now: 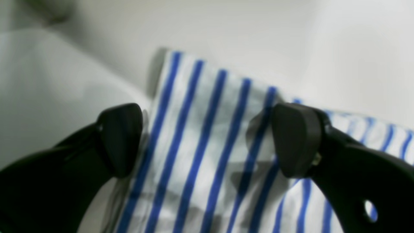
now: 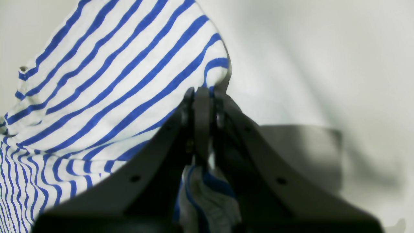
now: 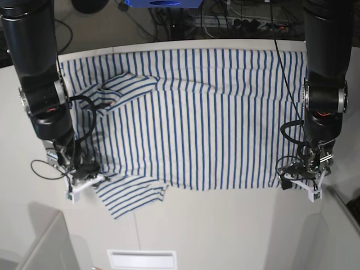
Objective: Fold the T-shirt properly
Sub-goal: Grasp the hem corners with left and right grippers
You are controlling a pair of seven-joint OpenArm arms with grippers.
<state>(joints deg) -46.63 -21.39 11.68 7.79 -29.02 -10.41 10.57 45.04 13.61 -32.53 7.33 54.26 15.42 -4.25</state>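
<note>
The large white cloth T-shirt with thin blue stripes (image 3: 191, 112) lies spread on the pale flat table (image 3: 214, 230). Left gripper (image 1: 207, 142) is wide open, a shirt corner between its jaws, not pinched. Right gripper (image 2: 202, 106) is closed tight on bunched fabric at the opposite corner.

A broad, matt off-white tabletop (image 3: 191, 225) fills most of the base view, evenly lit, with soft grey shadows lying on it. Near its front edge sits a flat white rectangular panel with a narrow slot (image 3: 142, 259). Beyond the far edge, a tangle of black cables (image 3: 236, 19) runs across a darker floor, beside a blue box-shaped object (image 3: 163, 3) cut off by the top of the frame. In the wrist views the same pale surface looks blurred and featureless.
</note>
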